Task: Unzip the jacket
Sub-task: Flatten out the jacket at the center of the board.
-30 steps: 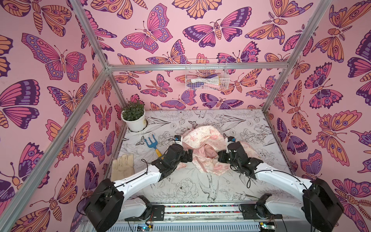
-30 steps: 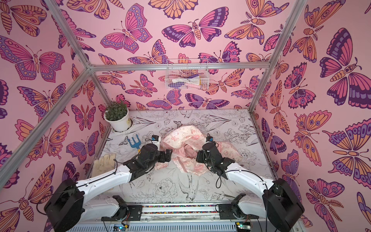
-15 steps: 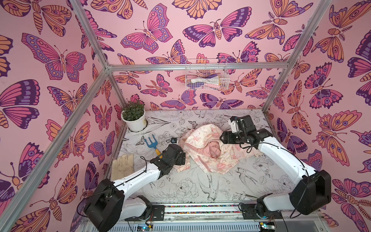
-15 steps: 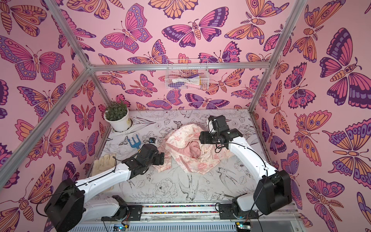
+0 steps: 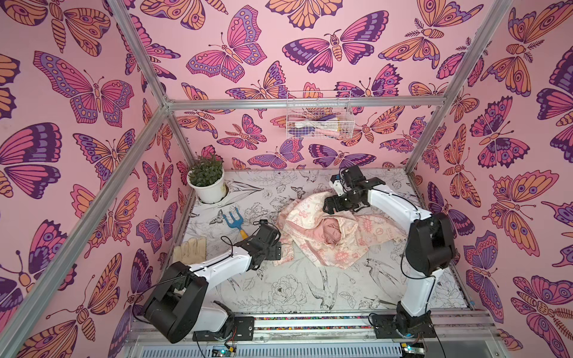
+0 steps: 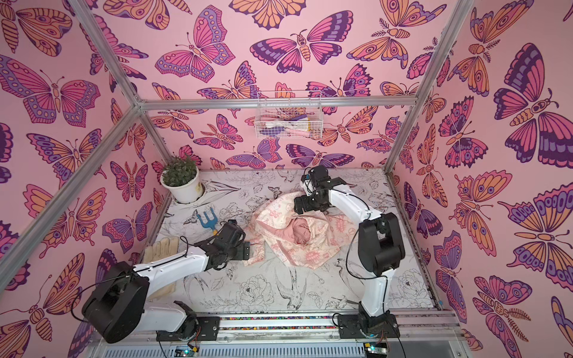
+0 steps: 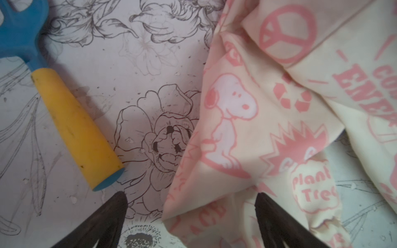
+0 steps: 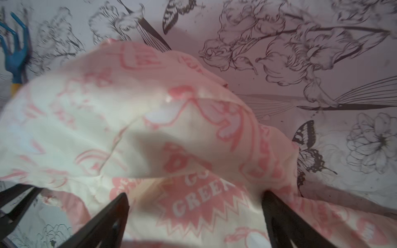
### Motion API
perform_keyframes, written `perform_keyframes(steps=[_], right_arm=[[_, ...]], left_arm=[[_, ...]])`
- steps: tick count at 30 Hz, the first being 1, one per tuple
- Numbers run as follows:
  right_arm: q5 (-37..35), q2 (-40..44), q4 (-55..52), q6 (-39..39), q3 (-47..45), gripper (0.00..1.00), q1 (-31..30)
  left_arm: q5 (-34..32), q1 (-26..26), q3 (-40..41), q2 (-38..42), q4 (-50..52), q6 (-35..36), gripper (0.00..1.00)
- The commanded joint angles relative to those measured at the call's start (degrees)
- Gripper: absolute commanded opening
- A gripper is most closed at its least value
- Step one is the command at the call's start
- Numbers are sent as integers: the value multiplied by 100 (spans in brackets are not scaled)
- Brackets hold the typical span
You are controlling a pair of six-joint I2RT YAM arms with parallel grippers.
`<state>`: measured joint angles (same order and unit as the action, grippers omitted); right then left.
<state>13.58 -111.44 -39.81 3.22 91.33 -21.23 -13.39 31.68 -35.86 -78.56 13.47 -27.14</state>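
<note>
On the flower-printed table, between the two arms, the jacket is seen lying crumpled, with pink lining exposed in a hollow near its middle and a pink zipper strip on a fold toward the near edge. At its left hem the left gripper is set low, fingers spread wide; cloth lies between them unpinched. Over the jacket's far edge the right gripper is poised, fingers likewise parted around loose fabric. A blue rake with a yellow handle is found just beside the left gripper, a beige glove nearer the left wall, and a potted plant in the far left corner
</note>
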Motion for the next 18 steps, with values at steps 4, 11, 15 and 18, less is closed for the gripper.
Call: perform_keyframes(steps=[4,11,15,18], right_arm=[[670,-360,-169,-191,745,35,-56],[-128,955,79,178,686,0,-57],[-798,2022,430,255,691,0,14],[-1119,2716,655,322,786,0,150]], left_arm=[[138,-317,244,89,8,-174,88],[22,-402,457,420,-752,-286,40],[-611,-408,580,1246,-953,-95,22],[-1171,-417,589,1900,-792,259,11]])
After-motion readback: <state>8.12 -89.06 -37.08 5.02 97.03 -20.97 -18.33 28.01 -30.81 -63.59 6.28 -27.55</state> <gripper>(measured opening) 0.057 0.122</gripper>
